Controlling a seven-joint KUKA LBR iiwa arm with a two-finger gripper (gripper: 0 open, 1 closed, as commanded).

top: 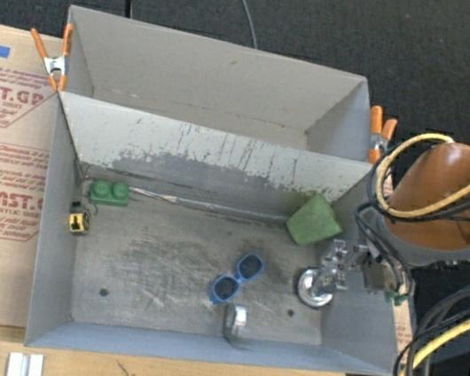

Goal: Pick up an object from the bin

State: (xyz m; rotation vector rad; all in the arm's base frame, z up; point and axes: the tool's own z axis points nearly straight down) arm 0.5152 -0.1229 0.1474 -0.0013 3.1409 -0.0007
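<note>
My gripper [336,265] hangs low at the right side of the bin, close to the right wall. Directly under and touching its lower end is a round silver metal piece [314,289] on the bin floor; I cannot tell whether it is gripped. A green wedge-shaped block [313,221] leans against the back wall just up and left of the gripper. To the left, a blue thing made of two joined rings [237,278] lies on the floor, apart from the gripper.
A small silver clip-like piece [235,318] lies by the front wall. A green toy brick [109,194] and a small yellow-and-black thing [78,221] sit at the far left. The arm's orange cover and cables stand over the right rim.
</note>
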